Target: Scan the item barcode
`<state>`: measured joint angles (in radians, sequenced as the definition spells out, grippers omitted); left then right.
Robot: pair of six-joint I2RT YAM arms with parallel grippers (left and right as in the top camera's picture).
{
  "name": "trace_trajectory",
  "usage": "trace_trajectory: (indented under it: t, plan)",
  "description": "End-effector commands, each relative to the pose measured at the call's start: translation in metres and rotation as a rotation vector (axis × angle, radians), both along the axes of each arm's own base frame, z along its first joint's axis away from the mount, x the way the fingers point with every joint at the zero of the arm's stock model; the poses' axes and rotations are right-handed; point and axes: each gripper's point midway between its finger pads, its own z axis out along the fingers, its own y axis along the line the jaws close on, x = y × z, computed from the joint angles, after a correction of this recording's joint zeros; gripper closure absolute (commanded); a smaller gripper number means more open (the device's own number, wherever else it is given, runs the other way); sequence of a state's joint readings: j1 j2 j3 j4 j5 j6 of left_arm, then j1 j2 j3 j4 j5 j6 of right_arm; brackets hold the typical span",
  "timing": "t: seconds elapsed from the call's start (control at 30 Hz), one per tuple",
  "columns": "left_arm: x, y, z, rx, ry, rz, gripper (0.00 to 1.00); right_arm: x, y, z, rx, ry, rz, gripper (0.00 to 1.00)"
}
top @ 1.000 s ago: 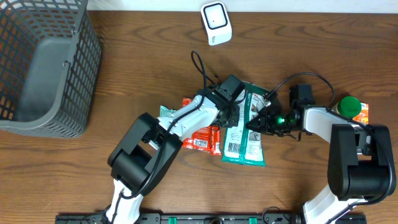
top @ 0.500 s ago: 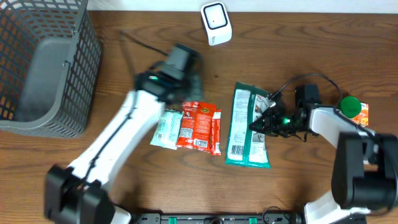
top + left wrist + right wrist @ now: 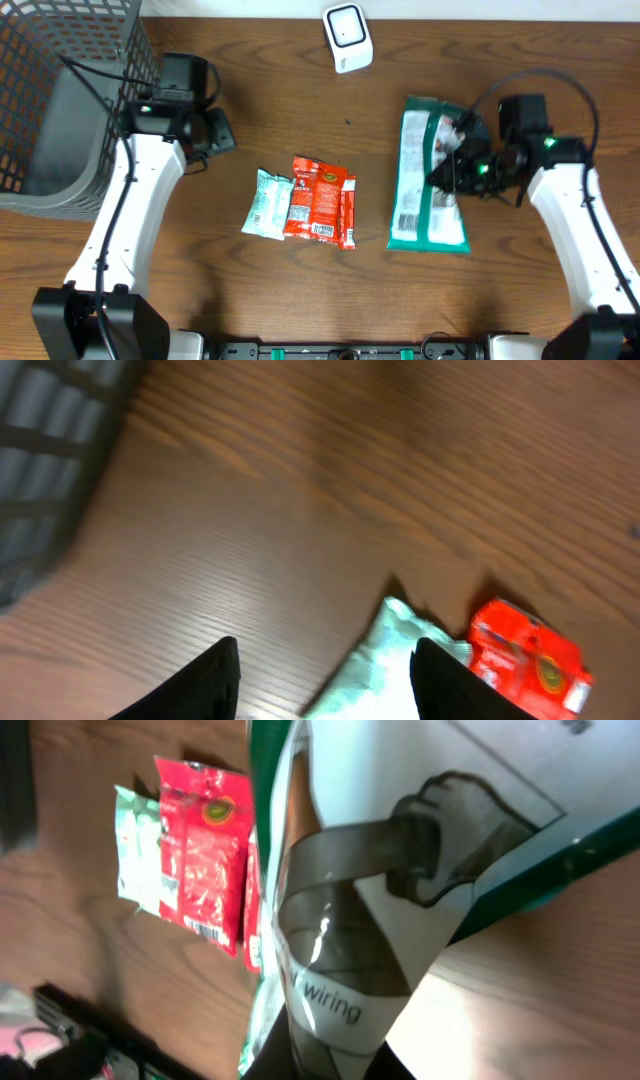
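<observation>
1. The basket [image 3: 60,110] stands at the table's [image 3: 250,290] far left corner.
2. The scanner [image 3: 346,37] lies at the far edge, near the middle.
3. Three packets lie in the centre, side by side and touching: the narrow packet [image 3: 267,203] on the left, the wider packet in the middle, the narrowest packet on the right.
4. The large pouch [image 3: 425,180] lies to their right, apart from them.
5. The left gripper [image 3: 218,138] is just beside the basket; the right gripper [image 3: 455,165] is at the pouch's right side.

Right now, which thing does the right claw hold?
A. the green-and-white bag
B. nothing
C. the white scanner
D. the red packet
A: the right claw is shut on the right edge of the green-and-white bag, and the red packet lies apart from it.
</observation>
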<state>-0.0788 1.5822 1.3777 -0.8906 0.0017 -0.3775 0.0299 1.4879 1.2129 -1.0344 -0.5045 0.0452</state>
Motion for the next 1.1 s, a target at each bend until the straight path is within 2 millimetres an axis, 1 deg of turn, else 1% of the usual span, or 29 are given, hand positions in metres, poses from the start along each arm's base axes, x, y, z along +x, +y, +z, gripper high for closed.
trace_trajectory:
  t: [0.0,0.07,0.1,0.13,0.17,0.27,0.37,0.47,0.57,0.7,0.77,0.87,0.97,1.07]
  plan:
    - [0.001,0.025,0.004,0.02,-0.007,0.048,0.4,0.022,-0.008,0.059,-0.158,-0.159,0.007,0.99]
    - [-0.001,0.031,0.003,0.02,-0.001,0.065,0.37,0.025,-0.005,0.078,-0.198,-0.2,0.014,0.99]
    - [-0.002,0.032,0.003,0.02,0.004,0.069,0.29,0.027,-0.004,0.088,-0.225,-0.224,0.009,0.99]
    - [-0.003,0.032,0.002,0.02,0.007,0.069,0.26,0.028,-0.002,0.095,-0.243,-0.243,0.01,0.99]
    - [-0.003,0.032,0.002,0.02,0.007,0.069,0.16,0.029,0.001,0.105,-0.26,-0.266,0.017,0.99]
    - [-0.003,0.032,0.002,0.02,0.007,0.069,0.16,0.032,0.014,0.129,-0.283,-0.309,0.05,0.99]
    - [-0.003,0.032,0.002,0.02,0.007,0.069,0.15,0.037,0.022,0.151,-0.326,-0.33,0.071,0.99]
    - [-0.003,0.032,0.002,0.02,0.007,0.069,0.15,0.047,0.027,0.172,-0.401,-0.343,0.088,0.99]
    - [-0.003,0.032,0.002,0.02,0.007,0.069,0.15,0.06,0.033,0.186,-0.477,-0.376,0.099,0.99]
    - [-0.003,0.032,0.002,0.02,0.007,0.069,0.15,0.085,0.05,0.193,-0.599,-0.462,0.137,0.99]
    - [-0.003,0.032,0.002,0.02,0.007,0.069,0.14,0.102,0.065,0.191,-0.701,-0.531,0.177,0.99]
    - [-0.003,0.032,0.002,0.02,0.007,0.069,0.14,0.127,0.089,0.185,-0.899,-0.636,0.298,0.99]
    - [-0.003,0.032,0.002,0.02,0.007,0.069,0.14,0.148,0.107,0.179,-1.053,-0.704,0.383,0.99]
    - [-0.003,0.032,0.002,0.02,0.007,0.069,0.14,0.173,0.126,0.168,-1.187,-0.757,0.477,0.99]
